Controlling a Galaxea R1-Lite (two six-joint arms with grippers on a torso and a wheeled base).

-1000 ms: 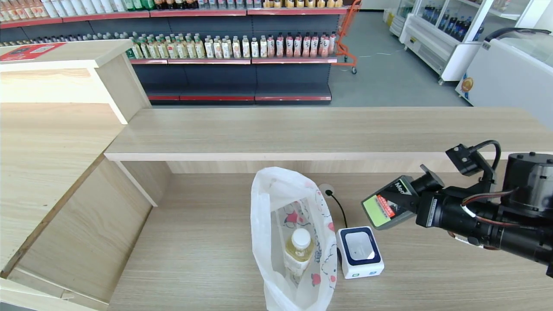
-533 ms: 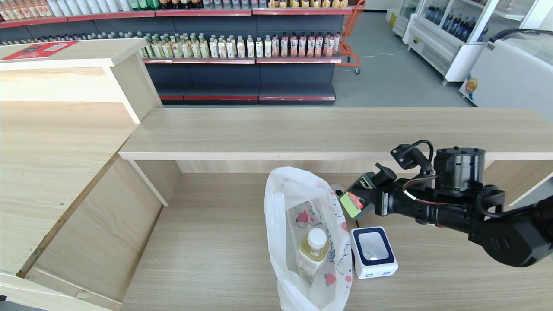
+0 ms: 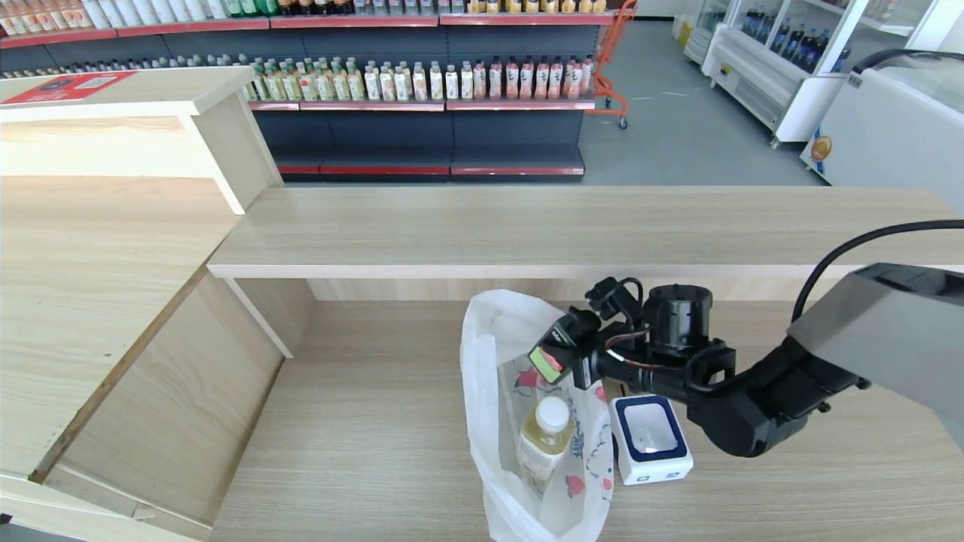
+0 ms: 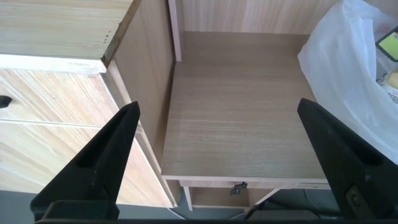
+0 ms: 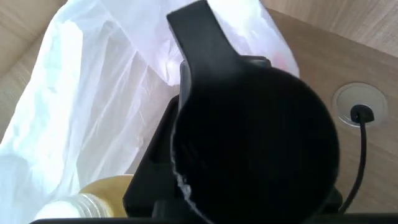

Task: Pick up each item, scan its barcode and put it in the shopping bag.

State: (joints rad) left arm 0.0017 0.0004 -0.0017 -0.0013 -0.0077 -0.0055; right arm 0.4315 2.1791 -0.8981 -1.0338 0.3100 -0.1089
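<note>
The bottle (image 3: 544, 436) with a white cap stands inside the shopping bag (image 3: 489, 376), below the jaws of the right gripper (image 3: 561, 354) and a little nearer to the robot; the bag stands open on the wooden desk (image 3: 361, 436), with its mouth under these jaws; the scanner (image 3: 649, 439), a white block with a dark-framed window, sits just beside the bag, lower than the jaws and to their right; the right jaws pinch a small dark box (image 3: 547, 363) with a green and red label, held in the air above the bottle and apart from it; behind these jaws a black cable (image 5: 362, 155) goes into a round hole (image 5: 359, 102) in the desk; the jaws of the left gripper (image 4: 219, 107) are spread wide with nothing between them, the bare desk is under them and the bag is off to one side; far beyond the right jaws comes the raised counter (image 3: 527, 226), then shelves (image 3: 422, 83) of drinks.
</note>
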